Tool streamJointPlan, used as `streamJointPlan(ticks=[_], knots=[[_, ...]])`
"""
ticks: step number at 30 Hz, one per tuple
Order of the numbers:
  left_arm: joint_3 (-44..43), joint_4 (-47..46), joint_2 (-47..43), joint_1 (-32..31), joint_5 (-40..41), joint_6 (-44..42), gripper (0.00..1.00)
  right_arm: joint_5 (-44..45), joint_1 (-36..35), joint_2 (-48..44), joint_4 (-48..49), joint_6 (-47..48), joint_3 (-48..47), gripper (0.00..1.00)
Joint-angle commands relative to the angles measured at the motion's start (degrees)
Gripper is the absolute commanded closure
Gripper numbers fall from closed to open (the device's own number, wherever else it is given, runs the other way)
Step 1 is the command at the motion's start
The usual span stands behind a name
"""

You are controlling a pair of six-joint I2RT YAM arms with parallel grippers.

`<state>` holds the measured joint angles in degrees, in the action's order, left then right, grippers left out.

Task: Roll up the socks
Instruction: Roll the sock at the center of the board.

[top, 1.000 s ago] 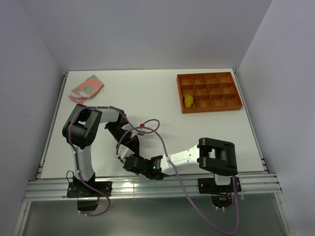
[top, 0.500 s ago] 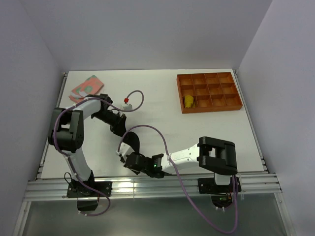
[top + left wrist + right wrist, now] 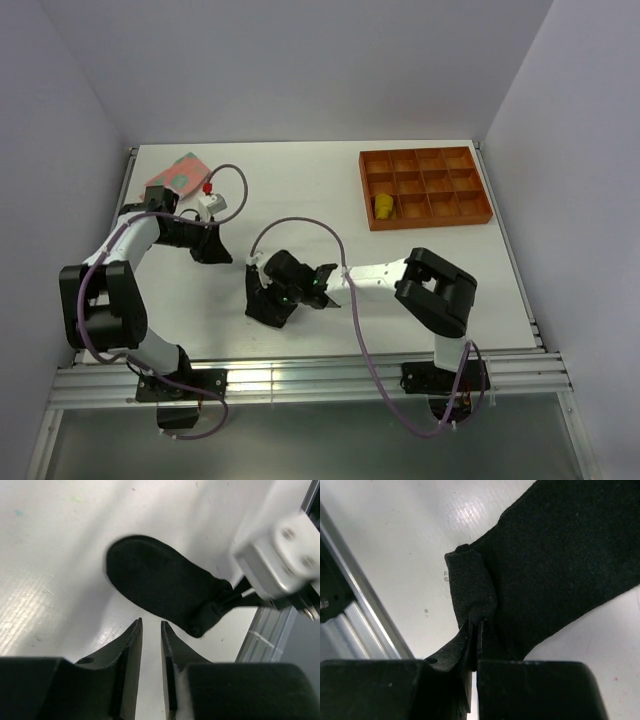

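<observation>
At right claw (image 3: 474,630), black sock (image 3: 560,555) fold pinched, far end cropped

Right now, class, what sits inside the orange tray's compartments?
A bundled mustard-yellow sock sits in the near-left compartment of the orange tray. The other compartments show bare floors. The floor beneath the sock is covered.

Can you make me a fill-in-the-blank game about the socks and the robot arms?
1. The sock pinched by the right fingers is ___.
2. The yellow sock sits inside the orange ___.
3. The pink sock lies near the table's far ___ corner.
4. Between the left fingers there is ___.
Missing words: black; tray; left; nothing.
</observation>
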<state>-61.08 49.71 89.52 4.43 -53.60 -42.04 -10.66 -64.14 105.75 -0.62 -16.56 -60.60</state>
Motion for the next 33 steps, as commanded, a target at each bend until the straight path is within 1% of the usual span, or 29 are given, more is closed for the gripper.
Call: streamJointPlan(ticks=[1, 2, 5, 6, 10, 13, 14, 16, 19, 24, 28, 33], knots=[[2.54, 1.7, -4.25, -0.21, 1.57, -7.33, 0.7, -12.0, 3.49, 2.7, -5.52, -0.67, -3.64, 1.0], [4.11, 1.53, -6.09, -0.29, 2.7, -8.4, 0.69, -15.41, 4.36, 3.49, -6.66, -0.5, -4.52, 1.0], [7.19, 0.82, -9.69, -0.38, 4.38, -11.83, 0.64, -20.35, 6.83, 7.78, -8.6, -0.76, -7.86, 1.0], [7.99, 0.39, -10.67, -0.38, 5.43, -12.01, 0.62, -24.72, 7.62, 8.84, -8.95, -1.02, -9.7, 1.0], [12.72, -2.68, -15.58, -2.66, 8.6, -13.07, 0.55, -29.59, 10.26, 12.54, -9.84, -2.07, -12.7, 1.0], [15.63, -5.14, -17.53, -6.52, 10.35, -12.11, 0.5, -32.66, 11.31, 14.04, -8.87, -3.83, -13.05, 0.99], [16.16, -5.59, -18.4, -8.36, 10.71, -12.01, 0.49, -33.02, 11.93, 14.39, -7.83, -4.36, -12.88, 0.99], [17.3, -7.08, -19.37, -10.04, 11.32, -11.23, 0.46, -33.81, 12.37, 14.83, -7.82, -4.8, -13.14, 0.99], [18.71, -9.01, -20.34, -14.78, 11.94, -9.38, 0.44, -34.52, 12.81, 15.8, -8.6, -5.06, -13.93, 0.99], [21.53, -13.76, -21.58, -20.15, 14.84, -7.18, 0.44, -35.4, 12.81, 17.12, -8.34, -5.85, -14.99, 0.99], [20.48, -11.31, -18.51, -22.79, 14.58, -8.58, 0.42, -35.22, 12.81, 17.38, -8.43, -5.86, -14.99, 0.99], [20.91, -9.9, -15.69, -24.37, 14.58, -9.99, 0.42, -35.14, 13.16, 17.29, -8.78, -6.38, -15.16, 0.99]])
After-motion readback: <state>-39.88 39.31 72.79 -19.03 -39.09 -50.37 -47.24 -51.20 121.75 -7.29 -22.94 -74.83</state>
